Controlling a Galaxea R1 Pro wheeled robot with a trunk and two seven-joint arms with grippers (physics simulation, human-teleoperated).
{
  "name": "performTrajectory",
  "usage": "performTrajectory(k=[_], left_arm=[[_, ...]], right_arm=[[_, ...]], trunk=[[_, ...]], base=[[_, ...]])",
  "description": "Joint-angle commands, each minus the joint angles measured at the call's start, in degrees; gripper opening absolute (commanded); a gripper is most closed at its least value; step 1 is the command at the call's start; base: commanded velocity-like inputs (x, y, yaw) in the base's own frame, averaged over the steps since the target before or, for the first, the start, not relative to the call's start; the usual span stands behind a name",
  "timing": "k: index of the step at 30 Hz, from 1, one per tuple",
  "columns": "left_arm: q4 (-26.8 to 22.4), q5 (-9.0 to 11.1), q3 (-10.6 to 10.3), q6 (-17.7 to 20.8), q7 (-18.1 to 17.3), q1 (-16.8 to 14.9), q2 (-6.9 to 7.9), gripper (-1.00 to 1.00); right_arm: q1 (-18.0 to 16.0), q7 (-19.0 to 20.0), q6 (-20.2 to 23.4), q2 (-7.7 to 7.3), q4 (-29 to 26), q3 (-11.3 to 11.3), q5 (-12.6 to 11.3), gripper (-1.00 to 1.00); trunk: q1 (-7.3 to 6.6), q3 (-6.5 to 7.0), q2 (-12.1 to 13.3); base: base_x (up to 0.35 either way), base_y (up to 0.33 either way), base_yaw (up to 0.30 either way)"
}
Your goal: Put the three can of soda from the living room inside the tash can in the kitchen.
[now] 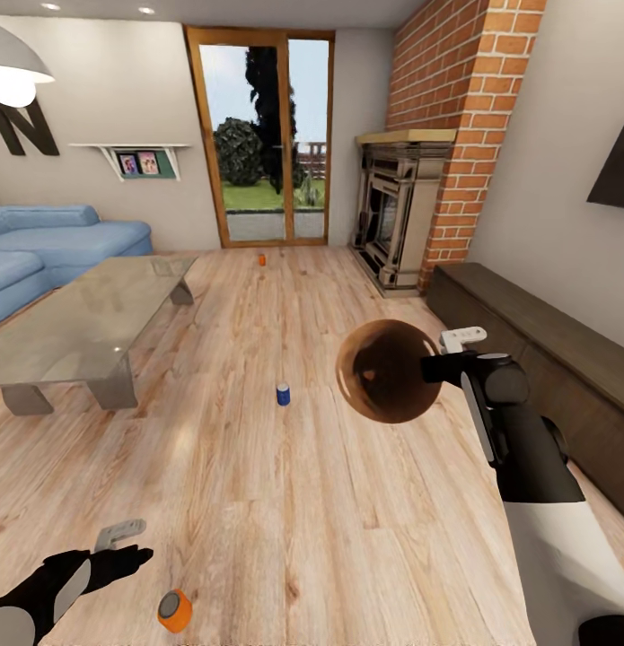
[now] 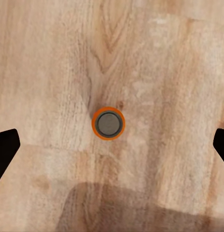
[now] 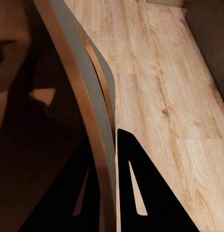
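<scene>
An orange soda can (image 1: 174, 610) stands on the plank floor just beside my left gripper (image 1: 127, 545). In the left wrist view that same orange can (image 2: 109, 123) sits centred below the open left gripper (image 2: 112, 145), whose dark fingertips (image 2: 5, 150) are spread wide apart. A blue can (image 1: 283, 394) stands mid-floor. Another orange can (image 1: 262, 259) stands far off near the glass doors. My right gripper (image 1: 433, 368) holds the trash can (image 1: 383, 371) in the air, tipped with its mouth toward the camera. The right gripper (image 3: 112, 164) is shut on the trash can's rim wall (image 3: 87, 106).
A glass-topped low table (image 1: 78, 323) and a blue sofa (image 1: 51, 238) stand at the left. At the right, a brick fireplace (image 1: 397, 215) and a long dark low cabinet (image 1: 545, 332) line the wall. Glass doors (image 1: 262, 135) are straight ahead across the wood floor.
</scene>
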Motion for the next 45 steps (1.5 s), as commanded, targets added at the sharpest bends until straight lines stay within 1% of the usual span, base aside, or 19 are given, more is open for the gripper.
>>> performTrajectory(k=[1, 8, 10, 11, 12, 13, 15, 16, 18, 23, 29, 31, 33, 36, 37, 38, 41, 45], left_arm=[[-0.04, 0.00, -0.02, -0.02, 0.00, 0.00, 0.00, 1.00], [-0.25, 0.00, -0.20, 0.15, -0.05, -0.16, -0.07, 1.00], [-1.67, -0.03, -0.28, 0.98, 0.00, -1.38, -0.06, 1.00], [-2.71, -0.05, -0.29, 2.50, 0.03, -2.63, 0.03, 1.00], [-3.12, 0.00, -0.29, 3.55, 0.04, -3.20, 0.07, 1.00], [-3.81, 0.06, -0.27, 5.59, 0.15, -4.06, 0.13, 1.00], [-4.45, 0.07, -0.19, 7.17, 0.33, -4.80, 0.06, 1.00], [-5.23, -0.01, -0.14, 8.72, 0.51, -5.98, -0.04, 1.00], [-5.57, -0.03, -0.13, 9.34, 0.58, -6.72, -0.11, 1.00], [-5.65, -0.17, -0.25, 10.07, 0.76, -8.35, -0.16, 1.00], [-5.89, -0.11, -0.09, 10.34, 0.87, -8.89, 0.27, 1.00], [-6.03, -0.10, -0.07, 10.41, 0.85, -9.07, 0.34, 1.00], [-5.81, -0.15, -0.09, 10.50, 0.80, -10.42, 0.44, 1.00], [-5.50, -0.22, -0.10, 10.55, 0.79, -11.39, 0.49, 1.00], [-5.43, -0.23, -0.10, 10.56, 0.79, -11.65, 0.50, 1.00], [-5.36, -0.25, -0.10, 10.57, 0.79, -11.88, 0.51, 1.00], [-5.32, -0.26, -0.10, 10.57, 0.78, -12.03, 0.52, 1.00], [-5.36, -0.26, -0.11, 10.58, 0.75, -12.10, 0.54, 1.00]], right_arm=[[0.00, 0.21, 0.00, -0.05, -0.15, -0.03, -0.20, -1.00], [0.10, 0.21, 0.00, -0.25, -0.16, -0.03, -0.18, -1.00], [0.10, 0.21, 0.00, -0.27, -0.16, -0.03, -0.18, -1.00], [0.08, 0.21, 0.00, -0.27, -0.16, -0.06, -0.18, -1.00], [0.07, 0.21, 0.00, -0.27, -0.16, -0.07, -0.18, -1.00], [0.05, 0.21, 0.00, -0.28, -0.17, -0.06, -0.18, -1.00], [0.04, 0.21, 0.00, -0.25, -0.17, -0.05, -0.18, -1.00], [0.03, 0.21, 0.00, -0.22, -0.17, -0.02, -0.18, -1.00], [0.02, 0.21, 0.00, -0.23, -0.17, 0.25, -0.18, -1.00], [0.06, 0.21, 0.00, -0.27, -0.15, 1.81, -0.18, -1.00], [0.07, 0.15, 0.00, -0.13, 0.14, 2.60, -0.18, -1.00], [0.04, 0.15, 0.00, -0.10, 0.26, 3.26, -0.18, -1.00], [-0.04, 0.12, 0.00, -0.08, 0.72, 3.88, -0.14, -1.00], [-0.20, 0.12, 0.00, -0.14, 0.92, 4.17, -0.09, -1.00], [-0.51, 0.12, 0.00, -0.16, 1.01, 4.24, 0.19, -1.00], [-1.59, 0.16, 0.00, -0.10, 1.08, 4.30, 1.40, -1.00], [-2.67, 0.24, 0.00, 0.18, 1.12, 4.37, 3.03, -1.00], [-3.22, 0.27, 0.00, 0.36, 1.14, 4.43, 3.97, -1.00]], trunk=[[0.22, -0.27, -0.42], [1.76, -2.16, -3.23], [2.20, -2.70, -4.03], [2.42, -2.98, -4.43], [2.64, -3.25, -4.83], [2.85, -3.52, -5.24], [3.29, -4.06, -6.04], [3.51, -4.33, -6.44], [3.95, -4.87, -7.24], [5.05, -6.22, -9.25], [6.37, -7.85, -11.65], [6.81, -8.39, -12.46], [7.25, -8.93, -13.26], [7.91, -9.74, -14.46], [8.13, -10.01, -14.86], [8.35, -10.28, -15.26], [9.00, -11.10, -16.47], [9.88, -12.18, -18.07]], base=[[0.000, 0.000, 0.000], [0.000, 0.000, 0.000], [0.000, 0.000, 0.000], [0.000, 0.000, 0.000], [0.000, 0.000, 0.000], [0.000, 0.000, 0.000], [0.000, 0.000, 0.000], [0.000, 0.000, 0.000], [0.000, 0.000, 0.000], [0.000, 0.000, 0.000], [0.000, 0.000, 0.000], [0.000, 0.000, 0.000], [0.000, 0.000, 0.000], [0.000, 0.000, 0.000], [0.000, 0.000, 0.000], [0.000, 0.000, 0.000], [0.000, 0.000, 0.000], [0.000, 0.000, 0.000]])
